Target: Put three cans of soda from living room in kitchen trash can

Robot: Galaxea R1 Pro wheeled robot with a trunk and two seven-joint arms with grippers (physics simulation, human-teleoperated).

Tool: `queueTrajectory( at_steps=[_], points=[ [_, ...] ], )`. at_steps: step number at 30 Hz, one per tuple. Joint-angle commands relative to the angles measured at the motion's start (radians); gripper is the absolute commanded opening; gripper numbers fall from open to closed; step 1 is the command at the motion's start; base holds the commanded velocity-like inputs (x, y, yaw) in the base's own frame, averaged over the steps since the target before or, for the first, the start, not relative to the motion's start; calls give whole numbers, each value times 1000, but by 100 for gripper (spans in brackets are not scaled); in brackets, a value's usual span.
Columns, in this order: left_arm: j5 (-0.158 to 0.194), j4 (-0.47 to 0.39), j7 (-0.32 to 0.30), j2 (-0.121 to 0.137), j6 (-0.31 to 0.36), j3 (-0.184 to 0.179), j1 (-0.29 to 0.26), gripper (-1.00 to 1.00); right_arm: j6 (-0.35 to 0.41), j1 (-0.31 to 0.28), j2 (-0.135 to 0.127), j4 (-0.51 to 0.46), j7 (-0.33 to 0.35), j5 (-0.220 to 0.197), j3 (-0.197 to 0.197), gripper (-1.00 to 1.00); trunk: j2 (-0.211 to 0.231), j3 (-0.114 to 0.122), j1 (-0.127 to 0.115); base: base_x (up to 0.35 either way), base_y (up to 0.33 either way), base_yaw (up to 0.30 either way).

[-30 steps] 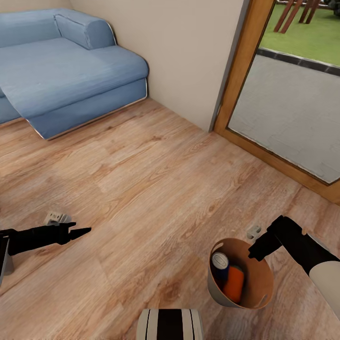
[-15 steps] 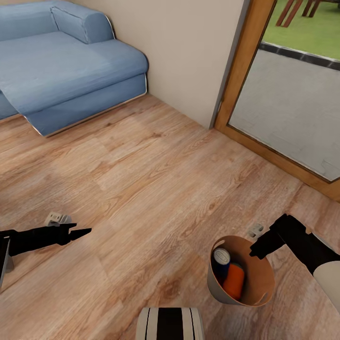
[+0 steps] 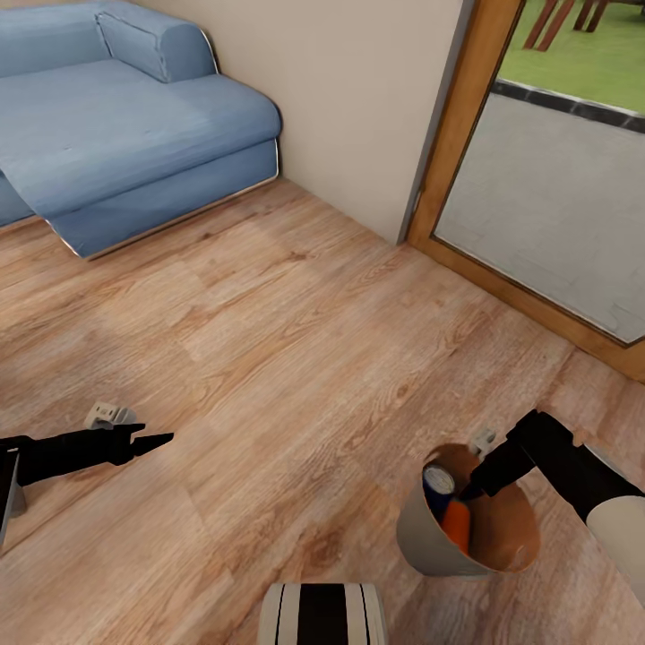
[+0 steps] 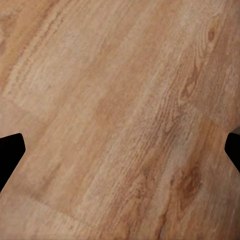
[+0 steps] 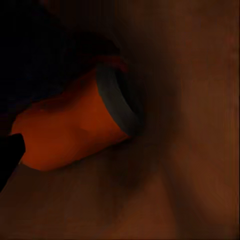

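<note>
We are on the wooden floor (image 3: 296,358) of the living room, with the blue sofa (image 3: 125,125) at about ten o'clock and the glass door (image 3: 555,197) at two o'clock. The trash can (image 3: 430,542) hangs at roughly two o'clock from our trunk, tipped so its brown mouth faces up and toward the right arm. Our right gripper (image 3: 473,488) reaches in over the rim; whether its fingers pinch the wall of the bin or simply sit inside, we cannot tell, since the tips are hidden in the head view and the right wrist view is very dark.

Two cans lie inside: the blue can (image 3: 439,484) with its silvery top toward eleven o'clock, and the orange can (image 3: 457,524) just beside it, lower down. In the right wrist view the orange can (image 5: 70,130) lies close ahead of the fingers, its long axis slanted across them. A third can we do not make out.

Our left gripper (image 3: 157,440) hovers low over bare boards at nine o'clock, its fingers spread apart and carrying nothing. The right arm is plainly the one at the bin, so any carrying to the kitchen likely falls to it.
</note>
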Motion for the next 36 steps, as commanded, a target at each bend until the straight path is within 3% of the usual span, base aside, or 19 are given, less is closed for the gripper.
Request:
queueTrajectory(
  at_steps=[1, 36],
  points=[
    [0, 0, 0, 0, 0, 0, 0, 100, 0, 0, 0, 0, 0, 0, 0, 100, 0, 0, 0, 0, 0, 0],
    [0, 0, 0, 0, -2, 0, 0, 100, -2, 0, 1, 0, 2, 2, 1, 100, 0, 0, 0, 0, 0, 0]
  ],
)
